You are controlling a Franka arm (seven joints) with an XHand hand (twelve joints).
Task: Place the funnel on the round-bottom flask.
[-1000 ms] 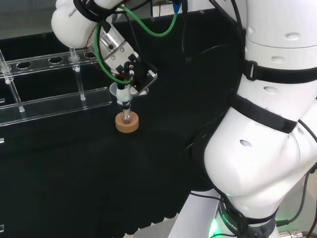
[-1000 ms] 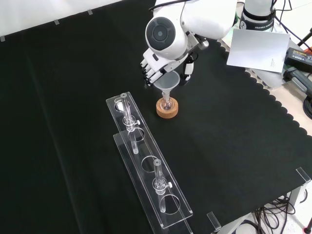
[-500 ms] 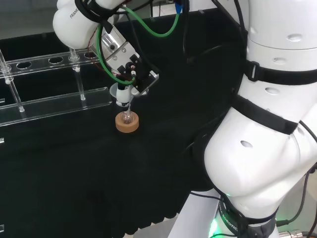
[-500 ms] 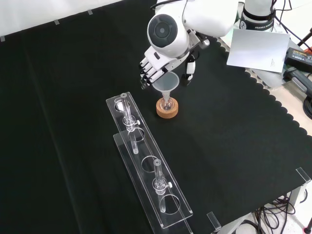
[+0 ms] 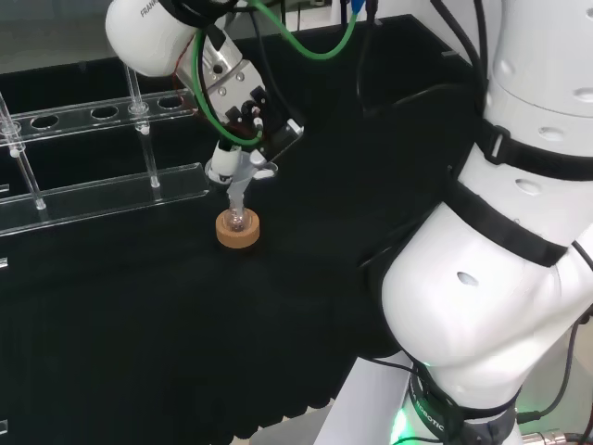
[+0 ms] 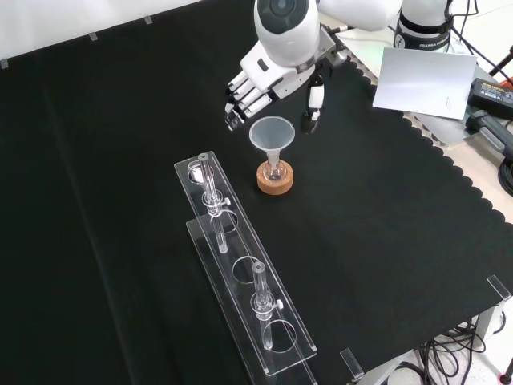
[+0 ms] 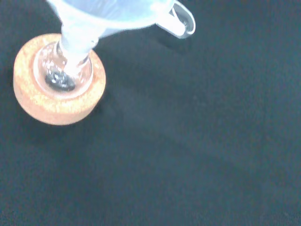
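Front view: funnel [image 6: 272,136] is sitting w/ its stem down in the neck of the round-bottom flask [image 6: 275,171], which is resting in a cork ring [image 6: 276,180] on the black cloth [image 6: 385,208]. Funnel's wide mouth is facing up, standing roughly upright. Hand [image 6: 258,80] is hovering just above and behind the funnel, fingers [image 6: 237,105] hanging relaxed and spread to the funnel's left, thumb [image 6: 311,104] pointing down on its right. Nothing is being held; fingers and thumb are standing clear of the rim, apart from it.

Head view: hand [image 5: 243,116] is sitting just above the funnel [image 5: 238,174]; funnel stem is going down into the flask [image 5: 237,221] on the cork ring [image 5: 238,231]. From this angle can't tell for sure whether a fingertip is grazing the funnel's rim.

Wrist view: funnel [image 7: 106,16] is showing close and pale blue-white, w/ a small tab on its rim; its stem is entering the flask [image 7: 65,70], glass bulb glinting inside the cork ring [image 7: 56,96].

Front view again: one clear two-tier plastic rack is standing to the front left of the flask, near but not touching the cork, w/ a couple of small glass pieces standing in its holes. White sheet [image 6: 423,80] is lying at the cloth's far right corner, well apart from the flask.
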